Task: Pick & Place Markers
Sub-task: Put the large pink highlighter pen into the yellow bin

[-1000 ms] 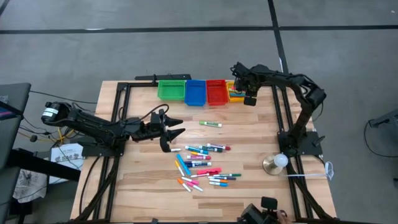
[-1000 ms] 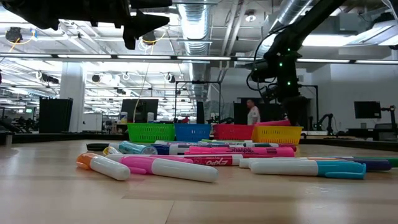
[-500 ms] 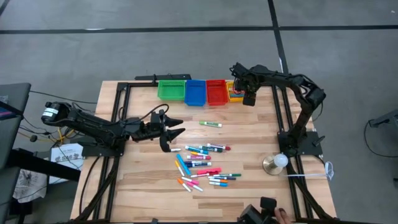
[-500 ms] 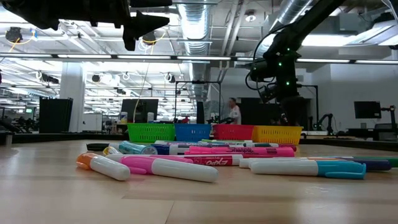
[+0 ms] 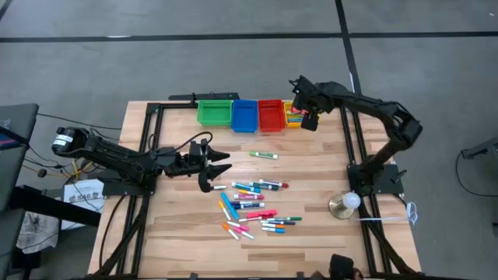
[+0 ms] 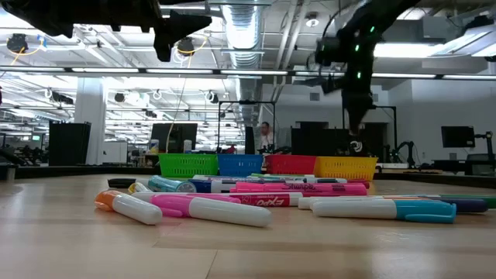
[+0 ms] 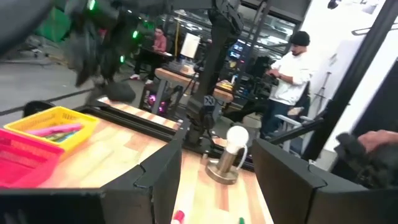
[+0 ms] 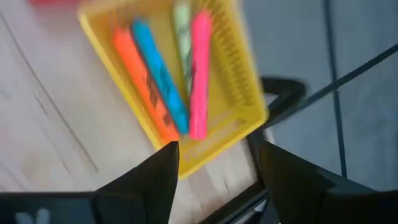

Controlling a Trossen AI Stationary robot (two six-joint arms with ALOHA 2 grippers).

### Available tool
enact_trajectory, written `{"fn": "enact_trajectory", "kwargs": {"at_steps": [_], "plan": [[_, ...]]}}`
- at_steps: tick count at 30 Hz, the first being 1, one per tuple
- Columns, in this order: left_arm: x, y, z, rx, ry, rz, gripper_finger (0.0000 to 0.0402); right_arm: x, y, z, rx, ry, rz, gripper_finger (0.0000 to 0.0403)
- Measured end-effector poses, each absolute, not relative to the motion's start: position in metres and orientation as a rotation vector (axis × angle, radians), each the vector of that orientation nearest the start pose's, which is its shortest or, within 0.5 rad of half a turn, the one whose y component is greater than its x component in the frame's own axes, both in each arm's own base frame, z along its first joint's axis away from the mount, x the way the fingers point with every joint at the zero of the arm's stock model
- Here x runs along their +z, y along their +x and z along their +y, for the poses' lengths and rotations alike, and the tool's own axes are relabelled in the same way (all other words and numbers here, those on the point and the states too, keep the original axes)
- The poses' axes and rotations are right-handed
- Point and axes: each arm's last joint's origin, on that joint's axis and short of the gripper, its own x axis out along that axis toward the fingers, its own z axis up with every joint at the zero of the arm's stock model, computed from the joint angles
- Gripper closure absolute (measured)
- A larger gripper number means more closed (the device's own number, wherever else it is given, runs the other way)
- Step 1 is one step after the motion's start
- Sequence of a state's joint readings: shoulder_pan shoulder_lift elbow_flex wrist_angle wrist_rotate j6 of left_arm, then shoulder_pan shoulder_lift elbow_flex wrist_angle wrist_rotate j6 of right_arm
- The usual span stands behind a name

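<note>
Over the yellow bin (image 5: 294,117) at the far edge of the surface (image 5: 327,229), the right tool (image 5: 309,118) is hanging with its fingers spread and nothing between them — four markers (image 8: 166,81) in orange, blue, green and pink are lying inside that bin. Most of the work is waiting: a cluster of markers (image 5: 253,206) is lying mid-surface, one green-and-white marker (image 5: 263,155) lying apart nearer the bins. The left tool (image 5: 212,166) is hovering beside the cluster, open and empty.
</note>
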State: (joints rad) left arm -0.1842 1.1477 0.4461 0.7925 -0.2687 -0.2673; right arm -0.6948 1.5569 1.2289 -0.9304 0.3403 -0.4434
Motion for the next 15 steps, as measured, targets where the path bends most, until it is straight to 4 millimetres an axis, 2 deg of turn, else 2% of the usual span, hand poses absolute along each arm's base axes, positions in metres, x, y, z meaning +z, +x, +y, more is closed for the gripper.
{"fn": "enact_trajectory", "kwargs": {"at_steps": [4, 8, 11, 15], "plan": [[0.240, 0.230, -0.039, 0.044, -0.289, -0.092, 0.0206, 0.288, 0.216, -0.175, -0.613, -0.043, 1.235, 0.0205], [0.240, 0.229, -0.043, 0.031, -0.289, -0.086, 0.0206, 0.315, 0.213, -0.146, -0.460, 0.119, 1.009, 0.0214], [0.240, 0.228, -0.047, 0.011, -0.290, -0.083, 0.0206, 0.327, 0.217, -0.121, -0.338, 0.175, 0.921, 0.0219], [0.239, 0.226, -0.055, -0.023, -0.289, -0.072, 0.0206, 0.331, 0.233, -0.081, -0.190, 0.136, 0.887, 0.0224]]}}
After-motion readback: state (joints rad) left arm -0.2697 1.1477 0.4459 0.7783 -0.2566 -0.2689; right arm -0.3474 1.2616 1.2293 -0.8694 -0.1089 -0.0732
